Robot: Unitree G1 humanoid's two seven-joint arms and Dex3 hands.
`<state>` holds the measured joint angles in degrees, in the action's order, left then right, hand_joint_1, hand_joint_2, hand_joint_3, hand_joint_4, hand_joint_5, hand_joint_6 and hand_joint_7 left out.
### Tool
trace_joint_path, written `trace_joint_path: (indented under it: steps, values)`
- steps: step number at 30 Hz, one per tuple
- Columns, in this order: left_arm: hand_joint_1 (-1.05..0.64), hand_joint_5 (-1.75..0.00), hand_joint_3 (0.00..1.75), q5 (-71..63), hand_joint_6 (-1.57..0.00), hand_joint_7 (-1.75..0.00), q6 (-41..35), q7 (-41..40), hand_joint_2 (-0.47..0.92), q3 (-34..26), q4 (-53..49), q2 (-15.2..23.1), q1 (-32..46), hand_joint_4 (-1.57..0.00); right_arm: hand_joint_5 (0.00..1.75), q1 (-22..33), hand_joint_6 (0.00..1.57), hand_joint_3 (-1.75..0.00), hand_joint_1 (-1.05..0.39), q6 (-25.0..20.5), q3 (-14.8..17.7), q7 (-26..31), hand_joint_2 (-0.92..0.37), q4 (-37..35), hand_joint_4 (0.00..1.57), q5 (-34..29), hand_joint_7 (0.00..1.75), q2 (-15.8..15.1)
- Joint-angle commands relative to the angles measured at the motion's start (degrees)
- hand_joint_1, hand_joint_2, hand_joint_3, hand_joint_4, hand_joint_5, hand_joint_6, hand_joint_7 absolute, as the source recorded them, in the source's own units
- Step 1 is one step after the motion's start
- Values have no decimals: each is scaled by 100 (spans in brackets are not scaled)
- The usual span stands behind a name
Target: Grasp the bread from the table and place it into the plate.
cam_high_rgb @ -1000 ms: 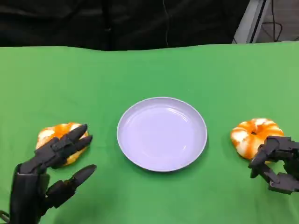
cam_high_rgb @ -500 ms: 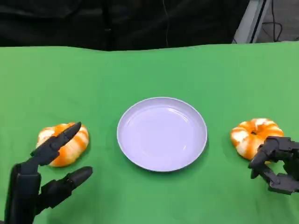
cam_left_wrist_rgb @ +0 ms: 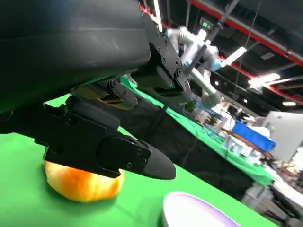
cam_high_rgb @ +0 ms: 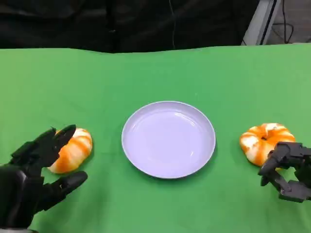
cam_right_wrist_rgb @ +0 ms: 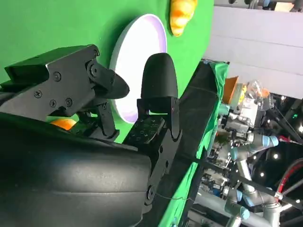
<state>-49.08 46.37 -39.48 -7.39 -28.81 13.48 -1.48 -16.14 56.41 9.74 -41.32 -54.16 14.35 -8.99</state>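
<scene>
Bread (cam_high_rgb: 72, 150) on green table (cam_high_rgb: 155, 73) | dark backdrop (cam_high_rgb: 121, 22) | left robot hand (cam_high_rgb: 30, 182) released | right robot hand (cam_high_rgb: 287, 171) clenched

The head camera looks down from high up at the green table (cam_high_rgb: 160, 73), with the left hand (cam_high_rgb: 29, 182) low on one side and the right hand (cam_high_rgb: 287, 170) low on the other. Each wrist camera sits very close behind its own hand and looks out past the fingers. All three views show the plate (cam_high_rgb: 168, 139) between the hands.

A robotics lab: other robot arms (cam_left_wrist_rgb: 196, 45) stand at green tables (cam_left_wrist_rgb: 213, 137) under ceiling lights (cam_left_wrist_rgb: 265, 79).
</scene>
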Motion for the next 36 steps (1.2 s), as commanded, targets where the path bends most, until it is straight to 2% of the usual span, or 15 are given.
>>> trace_joint_path:
  steps: [1, 14, 23, 36]
  values:
    - [-69, 0, 9, -157, -57, 0, -522, -323, 92, 340, 100, 373, -8, -55, 145, -38, 90, -85, 13, -4, 27, -18, -70, 27, 86, 81, 107, -51]
    - [-71, 0, 6, 91, -51, 0, -1476, -329, 92, 1114, -188, 832, -278, -47, 145, -34, 90, -86, 13, 6, 21, 41, -69, 35, 87, 33, 108, -54]
    - [-68, 0, 1, 418, -45, 0, -1621, -133, 91, 1472, -719, 1061, -653, -42, 146, -32, 90, -87, 13, 10, 15, 26, -69, 28, 86, 35, 108, -54]
    - [-65, 0, 0, 843, -41, 0, -1555, 234, 91, 1880, -1825, 1118, -1360, -40, 146, 2, 90, -86, 13, -8, 10, 34, -70, 68, 86, 49, 108, -37]
